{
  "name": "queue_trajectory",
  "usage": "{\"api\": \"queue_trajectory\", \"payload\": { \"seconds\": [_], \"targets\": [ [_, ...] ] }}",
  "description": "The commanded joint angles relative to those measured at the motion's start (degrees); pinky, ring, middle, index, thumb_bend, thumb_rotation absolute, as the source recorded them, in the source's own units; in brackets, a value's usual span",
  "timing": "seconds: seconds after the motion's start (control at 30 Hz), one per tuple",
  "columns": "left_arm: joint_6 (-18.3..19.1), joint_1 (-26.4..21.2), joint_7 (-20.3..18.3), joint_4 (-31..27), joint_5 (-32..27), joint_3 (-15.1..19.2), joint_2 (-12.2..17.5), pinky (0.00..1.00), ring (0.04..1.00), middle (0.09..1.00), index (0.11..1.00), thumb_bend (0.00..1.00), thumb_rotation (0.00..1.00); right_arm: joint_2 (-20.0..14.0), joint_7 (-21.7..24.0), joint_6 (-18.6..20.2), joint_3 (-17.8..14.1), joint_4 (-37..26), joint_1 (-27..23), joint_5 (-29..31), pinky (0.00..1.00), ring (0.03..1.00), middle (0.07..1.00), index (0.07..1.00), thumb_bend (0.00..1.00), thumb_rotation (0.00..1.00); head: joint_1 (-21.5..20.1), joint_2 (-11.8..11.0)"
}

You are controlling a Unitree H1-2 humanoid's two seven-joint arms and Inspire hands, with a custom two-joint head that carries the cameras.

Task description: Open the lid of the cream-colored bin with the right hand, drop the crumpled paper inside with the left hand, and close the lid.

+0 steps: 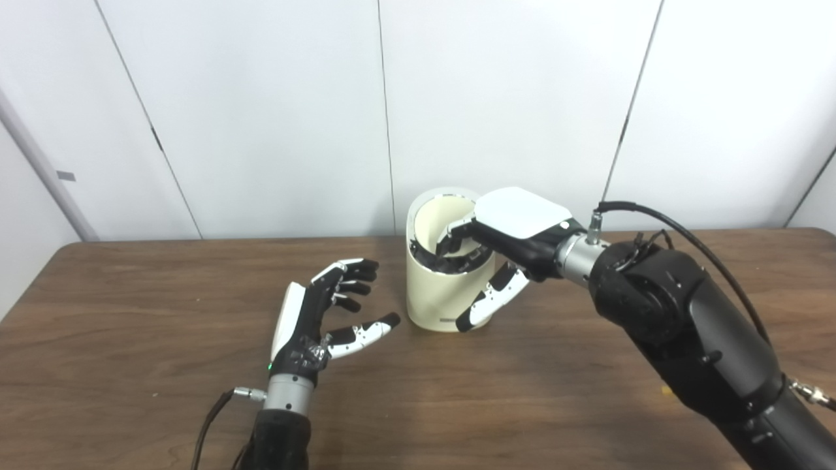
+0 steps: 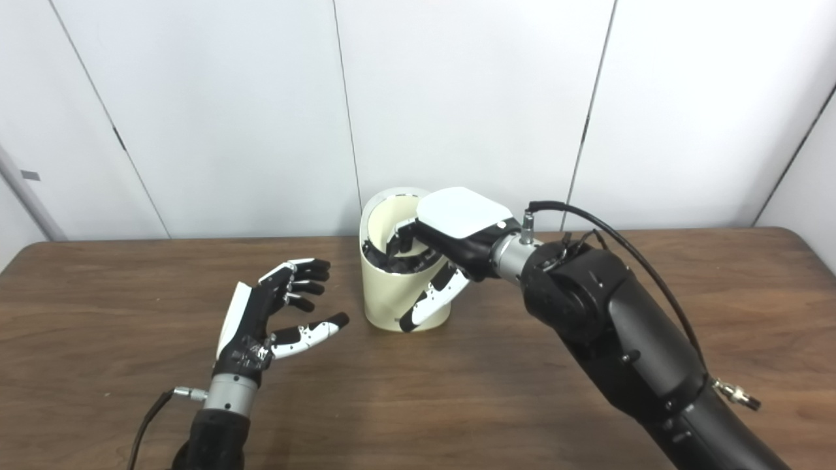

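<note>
Standing near the middle of the bench (image 1: pixel 196 405), the cream-colored bin (image 1: pixel 434 297) has its lid (image 1: pixel 436 210) tipped up at the back. The right hand (image 1: pixel 506 245) hooks its fingers over the front rim, thumb outside the wall. The left hand (image 1: pixel 326 310) hovers beside it, fingers spread and empty; no crumpled paper shows. Closing probably needs the fingers clear of the rim first.

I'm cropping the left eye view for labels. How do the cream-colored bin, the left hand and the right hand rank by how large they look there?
1. cream-colored bin, clearly largest.
2. and 3. right hand and left hand: they look about alike; the right hand's fingers are partly hidden at the bin's rim and the left sits nearer the camera, so I won't rank them.
</note>
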Motion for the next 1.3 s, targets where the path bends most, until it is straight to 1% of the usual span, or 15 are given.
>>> {"api": "queue_trajectory", "payload": {
  "seconds": [0.0, 0.07, 0.23, 0.33, 0.37, 0.4, 0.43, 0.5, 0.67, 0.77, 0.83, 0.9, 0.97, 1.17, 1.27],
  "targets": [
    [-1.2, -2.0, 0.5, -1.7, 0.1, 0.3, 0.4, 0.56, 0.666, 0.709, 0.713, 0.7, 0.05, -1.1, 3.2, -0.2, 1.2, 1.4, 0.4, -0.5, 0.87, 0.819, 0.739, 0.735, 0.81, 0.54, 0.0, 0.0],
    [-1.2, -2.0, 0.4, -1.7, 0.1, 0.3, 0.4, 0.56, 0.667, 0.71, 0.713, 0.7, 0.05, -1.1, 3.0, 0.0, 0.9, 1.2, 0.5, -0.2, 0.87, 0.819, 0.738, 0.736, 0.81, 0.54, 0.0, -0.1],
    [-1.1, -2.0, 0.4, -1.8, 0.6, 0.1, 0.5, 0.58, 0.671, 0.711, 0.718, 0.7, 0.06, -0.6, 1.3, 1.8, -2.6, -0.5, 1.1, 1.7, 0.88, 0.853, 0.729, 0.73, 0.79, 0.54, 0.0, -0.2],
    [-0.9, -2.1, 0.2, -1.9, 0.9, 0.0, 0.6, 0.58, 0.674, 0.713, 0.719, 0.7, 0.07, 0.3, 0.5, 4.6, -6.5, -2.2, 1.1, 4.9, 0.85, 0.855, 0.747, 0.751, 0.77, 0.51, -0.1, -0.4],
    [-0.9, -2.1, 0.2, -1.9, 0.8, 0.0, 0.6, 0.58, 0.675, 0.713, 0.719, 0.7, 0.07, 0.5, -1.0, 4.3, -8.2, -2.6, 1.2, 6.4, 0.84, 0.854, 0.751, 0.755, 0.76, 0.5, -0.2, -0.4],
    [-0.9, -2.1, 0.3, -1.8, 0.7, 0.0, 0.5, 0.58, 0.674, 0.713, 0.717, 0.7, 0.06, 0.6, -2.6, 3.6, -9.8, -2.7, 1.2, 7.7, 0.74, 0.807, 0.748, 0.756, 0.76, 0.47, -0.2, -0.4],
    [-1.0, -2.2, 0.3, -1.7, 0.6, 0.1, 0.5, 0.57, 0.671, 0.713, 0.716, 0.7, 0.06, 0.7, -3.7, 3.0, -10.9, -2.7, 1.2, 8.6, 0.69, 0.784, 0.749, 0.76, 0.75, 0.47, -0.2, -0.4],
    [-0.9, -2.2, 0.4, -1.7, 0.4, 0.1, 0.3, 0.56, 0.665, 0.712, 0.714, 0.7, 0.05, 1.2, -6.4, 1.8, -13.4, -1.8, 1.0, 10.6, 0.65, 0.761, 0.756, 0.768, 0.75, 0.45, -0.2, -0.4],
    [-0.8, -2.3, 0.3, -1.8, 0.5, 0.1, 0.2, 0.55, 0.655, 0.714, 0.712, 0.7, 0.04, 1.3, -10.9, 1.2, -17.4, -2.1, 2.1, 12.9, 0.7, 0.806, 0.822, 0.816, 0.76, 0.45, -0.2, -0.4],
    [-0.7, -2.3, 0.3, -1.9, 0.5, 0.1, 0.2, 0.55, 0.654, 0.713, 0.712, 0.7, 0.04, 0.8, -11.7, 2.8, -19.1, -3.7, 3.8, 14.2, 0.72, 0.835, 0.867, 0.862, 0.74, 0.43, -0.3, -0.4],
    [-0.8, -2.4, 0.3, -1.8, 0.4, 0.1, 0.2, 0.55, 0.656, 0.711, 0.711, 0.7, 0.04, 0.7, -12.6, 3.3, -20.3, -4.6, 5.2, 14.9, 0.74, 0.862, 0.914, 0.896, 0.74, 0.36, -0.4, -0.3],
    [-0.8, -2.4, 0.3, -1.7, 0.3, 0.2, 0.2, 0.55, 0.657, 0.71, 0.71, 0.7, 0.04, 0.5, -14.3, 2.3, -21.2, -4.9, 6.9, 15.5, 0.72, 0.855, 0.914, 0.892, 0.77, 0.33, -0.5, -0.3],
    [-0.7, -2.4, 0.2, -1.8, 0.3, 0.2, 0.3, 0.55, 0.657, 0.709, 0.71, 0.71, 0.04, 0.2, -16.2, 0.8, -21.9, -4.9, 8.9, 15.4, 0.68, 0.828, 0.89, 0.9, 0.8, 0.34, -0.5, -0.3],
    [-0.8, -2.5, 0.0, -1.9, 0.1, 0.2, 0.6, 0.56, 0.661, 0.709, 0.713, 0.71, 0.05, 0.8, -17.3, 2.4, -23.8, -7.0, 16.0, 18.8, 0.69, 0.839, 0.912, 0.92, 0.85, 0.27, -0.9, -0.2],
    [-1.3, -2.6, -0.1, -1.9, -0.3, 0.3, 0.7, 0.57, 0.661, 0.709, 0.714, 0.7, 0.04, 1.1, -17.6, 2.7, -23.6, -8.0, 18.9, 19.4, 0.7, 0.833, 0.919, 0.934, 0.88, 0.29, -1.0, -0.3]
  ]
}}
